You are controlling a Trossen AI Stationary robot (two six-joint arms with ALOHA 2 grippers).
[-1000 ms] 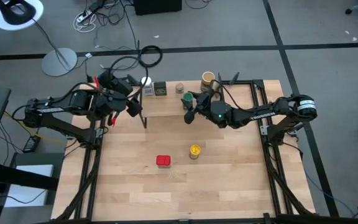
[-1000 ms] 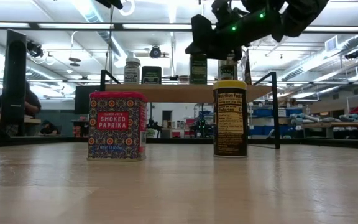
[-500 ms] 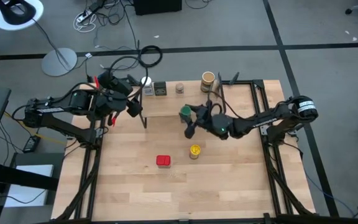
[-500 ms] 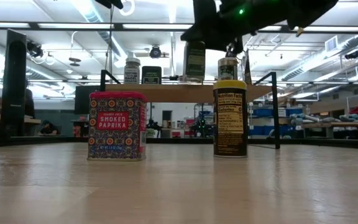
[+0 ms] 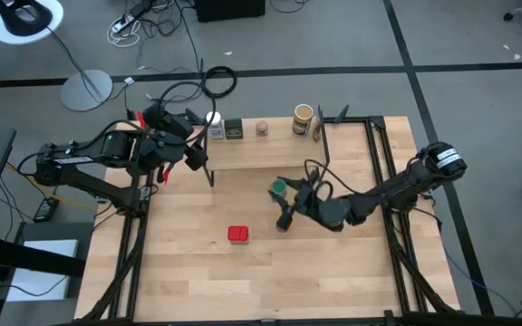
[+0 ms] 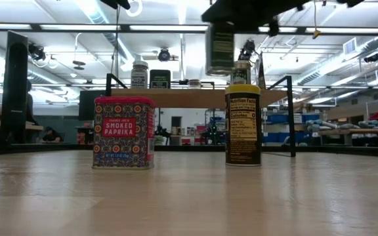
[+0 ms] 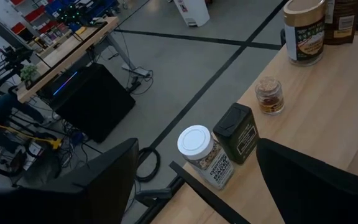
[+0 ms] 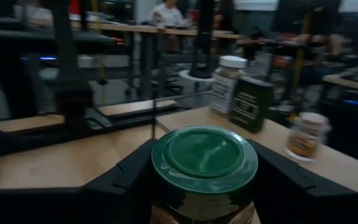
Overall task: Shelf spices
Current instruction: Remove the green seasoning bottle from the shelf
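Right end effector (image 5: 285, 194) grips the green-lidded jar (image 5: 279, 188) at centre frame, lifted clear of the pale wood-grain surface (image 5: 333, 272). Lid round, glossy. Square red tin (image 5: 237, 234) stands lower centre. Left end effector (image 5: 198, 156) open, upper left beside the shelf (image 5: 243, 156).
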